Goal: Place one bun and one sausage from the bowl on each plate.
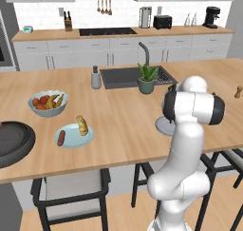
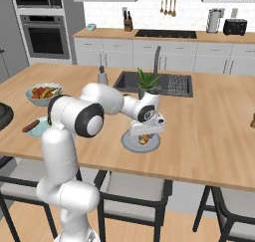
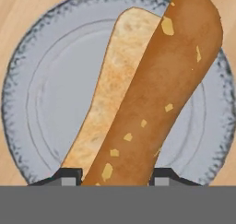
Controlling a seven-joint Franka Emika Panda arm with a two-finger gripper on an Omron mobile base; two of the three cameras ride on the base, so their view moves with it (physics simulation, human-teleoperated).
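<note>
While the elongated brown sausage (image 3: 152, 103) is hanging at frame centre over the bun on the round pale blue-grey plate (image 3: 41, 89), the two-finger gripper (image 3: 114, 176) is pinching it; releasing onto the plate seems next.

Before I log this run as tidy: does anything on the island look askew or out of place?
Mostly tidy. The bun on the left plate lies across its far rim, partly overhanging the counter, while the sausage lies flat. On the other plate, a second sausage is between the gripper fingers. Nothing is spilled.
</note>
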